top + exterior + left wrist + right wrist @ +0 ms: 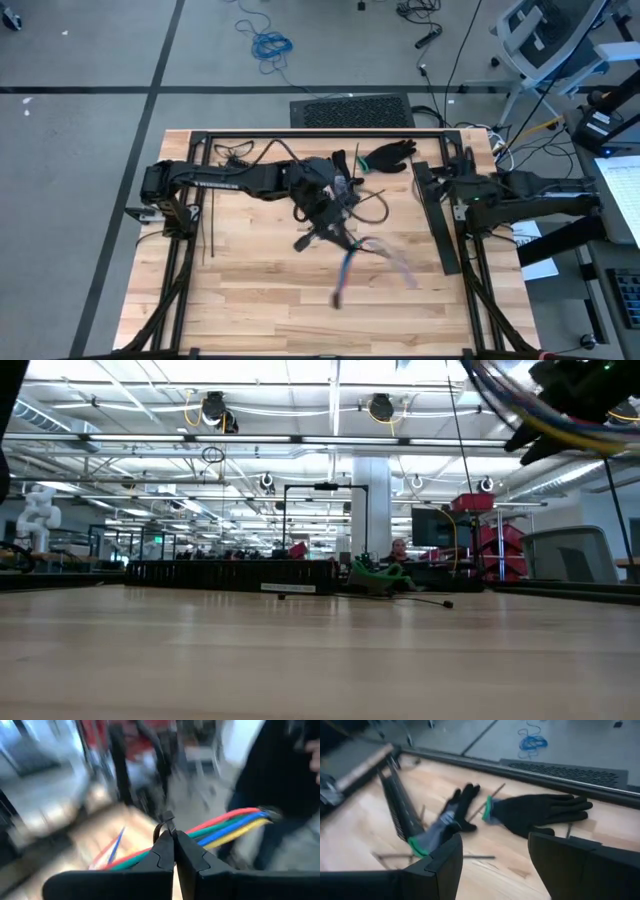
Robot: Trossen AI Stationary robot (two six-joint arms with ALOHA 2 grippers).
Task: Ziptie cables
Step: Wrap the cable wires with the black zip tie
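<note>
Left hand was pressed shut on a dark ziptie, pinching it right at its fingertips beside the loop circling the bundle. The bundle hung lifted off the worktop, its loose coloured ends trailing below and beyond the hand. Step judged: bundle cinched or nearly so; next move likely calls for pulling the tie tight, or setting the bundle down. Left arm reached out over mid-worktop. Farther off, right hand waited spread and empty, with black gloves lying just ahead of it.
</note>
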